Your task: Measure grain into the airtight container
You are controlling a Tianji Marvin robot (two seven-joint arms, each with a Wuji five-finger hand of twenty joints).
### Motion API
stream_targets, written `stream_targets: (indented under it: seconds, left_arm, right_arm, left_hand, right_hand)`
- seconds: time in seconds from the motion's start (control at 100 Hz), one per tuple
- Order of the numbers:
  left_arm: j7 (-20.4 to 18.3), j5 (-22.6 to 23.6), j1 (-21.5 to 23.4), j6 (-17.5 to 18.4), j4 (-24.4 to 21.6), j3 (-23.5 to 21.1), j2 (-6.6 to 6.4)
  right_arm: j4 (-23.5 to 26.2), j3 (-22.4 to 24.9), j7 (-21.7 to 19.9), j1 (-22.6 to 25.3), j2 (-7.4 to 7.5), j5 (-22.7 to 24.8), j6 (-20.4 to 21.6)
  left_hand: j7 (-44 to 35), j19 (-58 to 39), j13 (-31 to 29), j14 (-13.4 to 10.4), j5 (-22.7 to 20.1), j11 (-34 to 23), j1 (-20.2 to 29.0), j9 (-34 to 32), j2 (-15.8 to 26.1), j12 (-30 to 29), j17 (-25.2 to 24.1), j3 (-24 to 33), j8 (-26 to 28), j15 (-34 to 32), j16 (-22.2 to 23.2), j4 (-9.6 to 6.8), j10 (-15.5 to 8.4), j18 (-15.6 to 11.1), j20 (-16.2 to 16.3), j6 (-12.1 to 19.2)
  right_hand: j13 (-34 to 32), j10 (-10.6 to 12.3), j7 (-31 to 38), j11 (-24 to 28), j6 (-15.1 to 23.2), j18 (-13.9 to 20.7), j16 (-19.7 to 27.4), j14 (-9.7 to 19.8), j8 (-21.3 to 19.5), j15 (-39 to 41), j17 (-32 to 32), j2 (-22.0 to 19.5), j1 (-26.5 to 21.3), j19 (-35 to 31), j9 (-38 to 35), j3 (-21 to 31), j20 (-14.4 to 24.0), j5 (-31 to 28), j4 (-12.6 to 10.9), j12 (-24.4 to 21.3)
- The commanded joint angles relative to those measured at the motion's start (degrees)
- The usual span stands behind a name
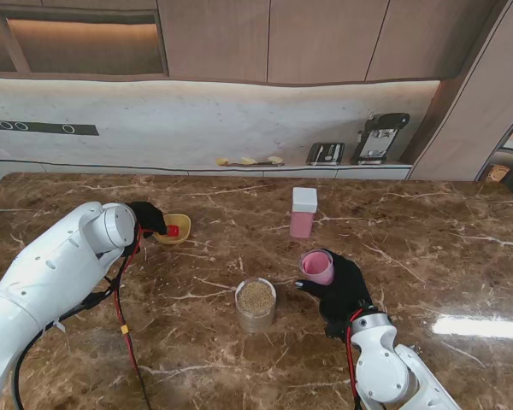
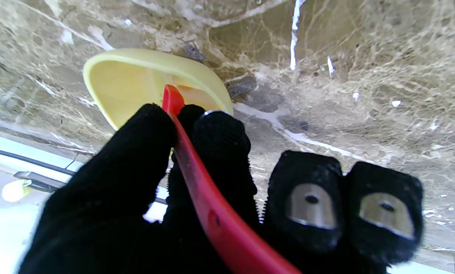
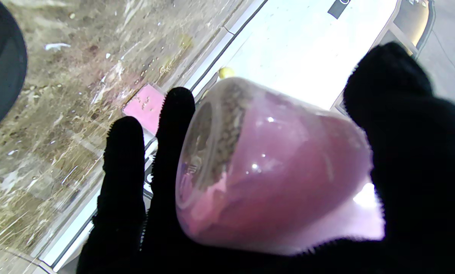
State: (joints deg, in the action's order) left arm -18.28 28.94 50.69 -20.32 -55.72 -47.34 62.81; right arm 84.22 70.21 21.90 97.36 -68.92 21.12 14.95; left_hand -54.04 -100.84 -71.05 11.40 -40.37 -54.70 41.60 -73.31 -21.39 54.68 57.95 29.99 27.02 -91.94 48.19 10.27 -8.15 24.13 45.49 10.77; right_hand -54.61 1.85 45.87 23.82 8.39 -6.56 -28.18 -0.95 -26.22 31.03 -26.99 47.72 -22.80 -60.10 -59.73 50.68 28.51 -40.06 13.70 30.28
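right hand [image 1: 340, 286] clamped round pink cup [image 1: 317, 266], fingers [image 3: 178, 114] and thumb on opposite sides; cup roughly upright, mouth up, so grain [image 3: 227, 125] lies at the bottom. judged: held still, not pouring. clear jar [image 1: 256, 304] sits at about 8 o'clock from the cup, just beside it, already holding grain near the top. left hand [image 1: 147, 218] at 10 o'clock from the jar, well apart, pinched on red scoop [image 2: 197, 167] whose tip rests in yellow bowl [image 1: 176, 227], likely parked clear of the cup. pink canister with white lid [image 1: 303, 211] upright on the desk [image 1: 427, 248] at 12 o'clock from the cup.
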Motion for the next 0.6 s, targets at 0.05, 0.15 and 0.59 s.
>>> stream_targets:
  seconds: [0.05,0.15,0.59]
  left_arm:
    - [-0.36,-0.47,-0.35,0.32,0.52,0.06,0.2]
    - [-0.38,-1.94,-0.34,-0.35,0.64,-0.2,0.48]
    - [0.43,-0.86,-0.04,0.41,0.86,-0.31,0.41]
  right_arm:
    - [-0.25,-0.08,-0.67,0.3,-0.12,-0.35,-0.3]
    - [-0.35,-0.11,-0.56,0.24,-0.14,-0.32,-0.29]
    - [-0.56,-0.15,-0.53,0.15,-0.15,-0.31,-0.23]
  left_hand:
    - [0.61,-5.14,-1.65,-1.09,-1.36,-0.18,2.44,-0.8,2.08,-0.38,0.32,-1.72,-0.95,-0.47,0.13,-1.69,0.34,1.05,0.27,2.45]
    - [0.78,-4.76,-1.64,-0.55,-1.88,0.08,4.15,-0.25,3.22,0.02,-1.16,-4.52,-0.99,0.22,0.24,-2.0,0.72,1.28,0.87,2.34]
    - [3.48,-1.94,-1.47,-1.05,0.23,4.49,-0.72,4.05,0.69,-2.47,-7.56,-1.74,-3.59,6.72,0.67,-2.74,1.05,0.65,3.36,1.88]
  right_hand:
    - [0.83,1.64,0.0,-0.4,4.93,0.21,-0.76,0.81,-0.03,-0.26,0.43,-12.44,-1.91,0.36,0.22,7.76,0.58,-3.19,1.85,-0.49]
    - [0.84,1.69,-0.01,-0.41,4.92,0.2,-0.77,0.76,-0.06,-0.25,0.42,-12.47,-1.87,0.36,0.24,7.78,0.59,-3.21,1.86,-0.49]
    - [0.9,1.66,-0.16,-0.42,4.85,0.11,-0.78,0.7,-0.11,-0.26,0.49,-12.65,-1.67,0.4,0.27,7.58,0.62,-3.23,1.8,-0.49]
